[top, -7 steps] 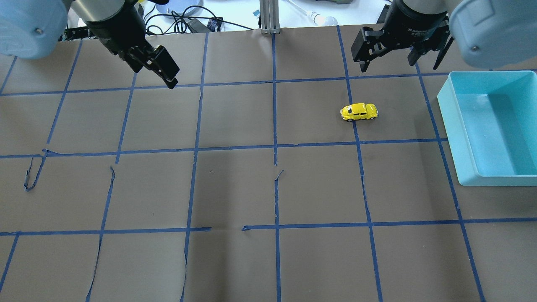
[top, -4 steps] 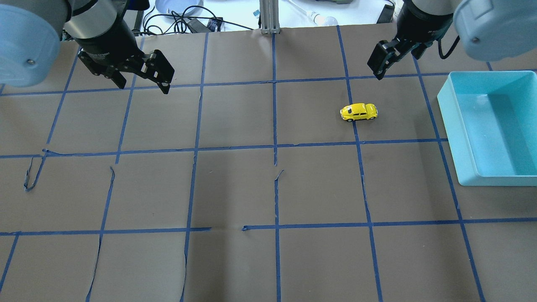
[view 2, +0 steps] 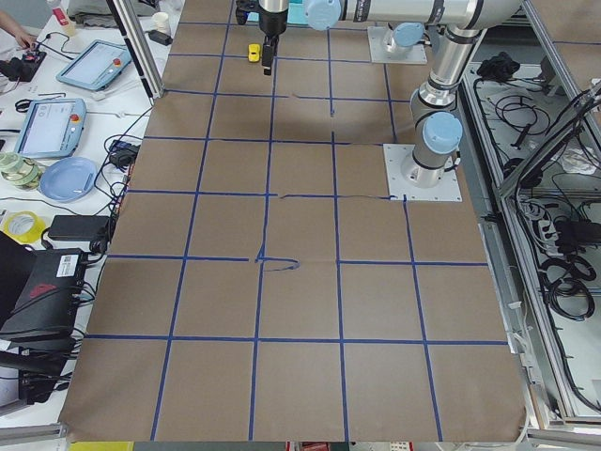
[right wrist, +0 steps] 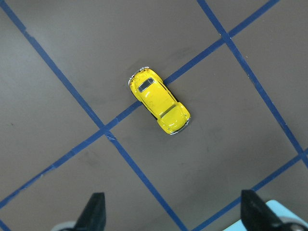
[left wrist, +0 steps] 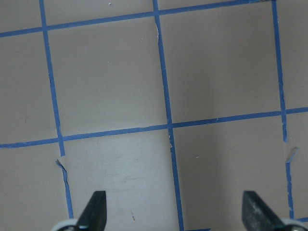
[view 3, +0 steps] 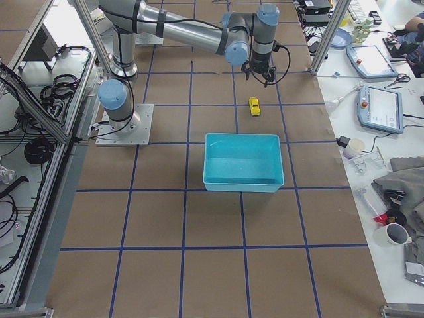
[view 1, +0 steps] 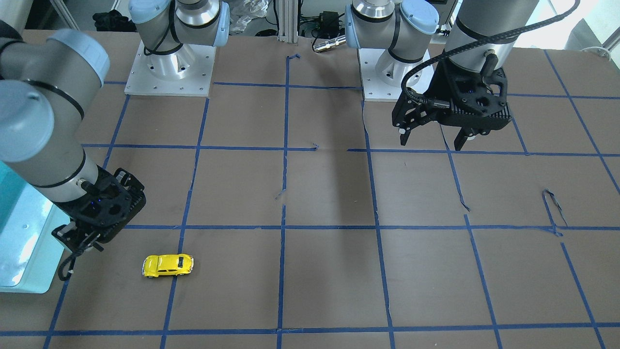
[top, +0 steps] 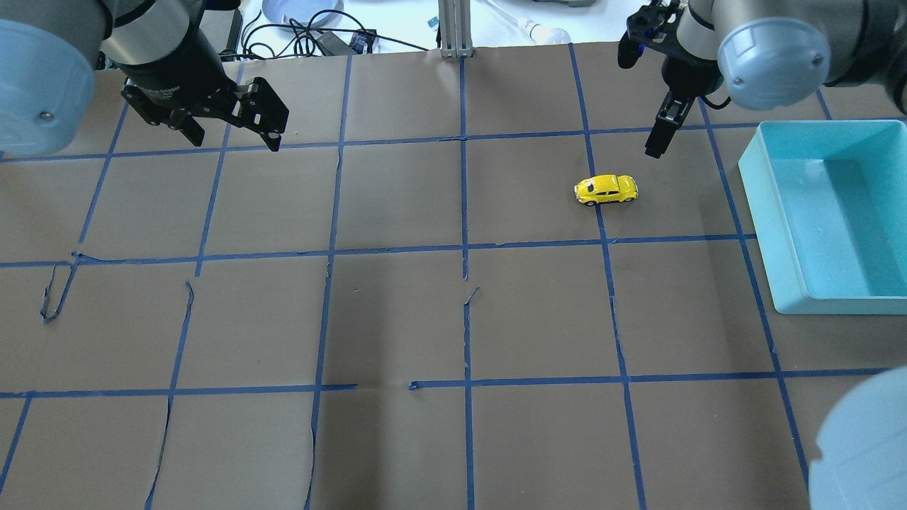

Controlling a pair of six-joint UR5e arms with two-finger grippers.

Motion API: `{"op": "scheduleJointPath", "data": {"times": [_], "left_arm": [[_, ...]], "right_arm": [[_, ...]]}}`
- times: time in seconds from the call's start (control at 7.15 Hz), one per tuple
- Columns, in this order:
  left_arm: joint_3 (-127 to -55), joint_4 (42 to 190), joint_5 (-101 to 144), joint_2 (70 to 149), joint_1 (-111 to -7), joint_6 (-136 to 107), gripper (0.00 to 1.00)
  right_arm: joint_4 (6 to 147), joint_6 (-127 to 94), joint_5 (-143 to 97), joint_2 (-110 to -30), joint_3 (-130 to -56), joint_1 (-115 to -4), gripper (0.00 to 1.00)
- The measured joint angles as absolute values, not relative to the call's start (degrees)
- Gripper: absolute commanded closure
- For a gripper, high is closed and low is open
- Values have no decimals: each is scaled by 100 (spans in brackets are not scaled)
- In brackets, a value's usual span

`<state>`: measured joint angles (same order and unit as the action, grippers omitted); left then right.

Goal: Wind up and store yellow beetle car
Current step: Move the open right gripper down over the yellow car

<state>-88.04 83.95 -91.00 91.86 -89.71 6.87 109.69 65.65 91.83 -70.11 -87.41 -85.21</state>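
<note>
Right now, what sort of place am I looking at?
Most likely a robotics research lab: two robot arms bolted to a table gridded with blue tape, control tablets on the side bench, and loose cables alongside.

Overhead: high, looking forward and down over table. Front: opposite side, steep, facing back. Sides: from each table end, high, far. Wrists: close, straight down. Car shared by all but left wrist.

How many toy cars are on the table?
1. The yellow beetle car sits across a blue tape line, left of the turquoise bin in the overhead view. None seems hidden.
</note>
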Motion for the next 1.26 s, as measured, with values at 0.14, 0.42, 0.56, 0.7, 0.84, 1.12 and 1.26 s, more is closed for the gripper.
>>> {"op": "scheduleJointPath", "data": {"times": [0.14, 0.42, 0.56, 0.7, 0.84, 1.12, 1.26], "left_arm": [[-8805, 8389, -9103, 9177, -8971, 693, 0], [-8809, 8390, -9100, 9163, -8960, 696, 0], [-8812, 8395, -9098, 9160, -8958, 695, 0], [-8814, 8393, -9097, 9159, -8957, 695, 0], [-8815, 8388, -9099, 9159, -8956, 704, 0], [-8815, 8379, -9099, 9158, -8956, 733, 0], [-8815, 8379, -9097, 9158, -8956, 741, 0]], "right_arm": [[11322, 6951, 9196, -6737, -8837, -8519, 0], [12117, 7424, 9075, -6348, -9160, -8527, 0], [12359, 7500, 8877, -6254, -9310, -8537, 0], [12508, 7687, 8698, -6179, -9432, -8545, 0], [12595, 8123, 8608, -6091, -9499, -8551, 0], [12652, 9356, 8459, -5982, -9540, -8590, 0], [12679, 10020, 8407, -5956, -9546, -8599, 0]]}}
